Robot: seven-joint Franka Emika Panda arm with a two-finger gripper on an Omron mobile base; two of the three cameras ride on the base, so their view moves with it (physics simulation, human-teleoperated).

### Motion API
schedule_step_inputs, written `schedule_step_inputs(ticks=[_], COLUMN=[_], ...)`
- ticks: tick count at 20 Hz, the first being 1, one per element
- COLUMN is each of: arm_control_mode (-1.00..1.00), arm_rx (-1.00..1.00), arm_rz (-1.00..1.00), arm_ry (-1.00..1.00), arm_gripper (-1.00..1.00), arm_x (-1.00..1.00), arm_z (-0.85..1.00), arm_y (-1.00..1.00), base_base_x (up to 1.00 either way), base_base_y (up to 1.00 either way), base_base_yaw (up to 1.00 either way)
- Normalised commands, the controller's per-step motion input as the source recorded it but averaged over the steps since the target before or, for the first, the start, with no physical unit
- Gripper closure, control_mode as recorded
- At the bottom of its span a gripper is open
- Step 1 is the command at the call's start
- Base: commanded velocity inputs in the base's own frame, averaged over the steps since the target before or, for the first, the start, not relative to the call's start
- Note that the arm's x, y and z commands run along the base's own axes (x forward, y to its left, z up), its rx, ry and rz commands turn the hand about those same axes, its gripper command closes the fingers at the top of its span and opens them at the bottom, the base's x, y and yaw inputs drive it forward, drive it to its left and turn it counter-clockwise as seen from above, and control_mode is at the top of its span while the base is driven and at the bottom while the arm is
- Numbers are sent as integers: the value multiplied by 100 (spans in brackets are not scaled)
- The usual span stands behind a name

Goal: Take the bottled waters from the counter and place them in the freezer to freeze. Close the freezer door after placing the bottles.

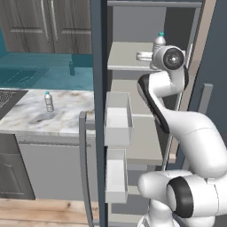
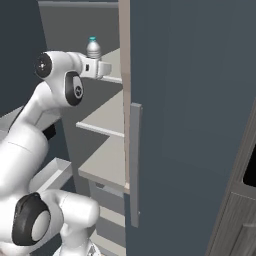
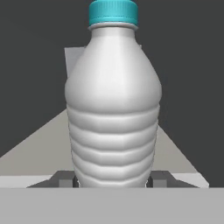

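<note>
We have one bottle point(image 3: 113, 105) pinched between the fingers point(image 3: 154, 179), which press on its ribbed lower body from both sides, and we hold it upright in front of the open freezer point(image 1: 133, 26), not yet over the upper shelf point(image 1: 126, 55). In the hand view the base of the bottle is hidden below the fingers, but it does not yet rest on the shelf. In the right base view the blue cap point(image 2: 92, 38) stands clear above the gripper point(image 2: 102, 68), near the shelf's front edge.

To do this step well, we judge that we should move in over the shelf and lower gently until the bottom bears on the shelf, keeping the bottle vertical — a tilt here would tip it once we let go. We would set it a little further in from the edge, so the door's white bins point(image 1: 118, 117) do not catch it when the freezer door point(image 1: 98, 111) swings shut. Then we part the fingers fully before drawing back, and pull straight out along the line of the hand, not sideways, so neither finger drags the ribbed wall.

The second bottle point(image 1: 48, 101) stands upright on the marble tabletop point(image 1: 57, 115), well apart from the freezer, left of the open door. The task looks under halfway — one bottle about to be placed, one to fetch, and the door not yet closed.
</note>
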Motion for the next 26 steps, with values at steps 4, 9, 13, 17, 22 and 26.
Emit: schedule_step_inputs(ticks=[4,9,13,17,22,26], arm_control_mode=[-100,-100,-100,-100,-100,-100], arm_rx=[0,0,0,0,0,0], arm_rz=[0,0,1,1,0,1], arm_ry=[0,0,0,0,0,0], arm_gripper=[100,100,100,100,100,100], arm_x=[35,25,25,35,46,48], arm_z=[-7,-7,-1,0,0,-1], arm_y=[0,-1,-12,-18,-11,-3], base_base_x=[0,0,0,0,0,0], base_base_y=[0,0,0,0,0,0], base_base_yaw=[0,0,0,0,0,0])
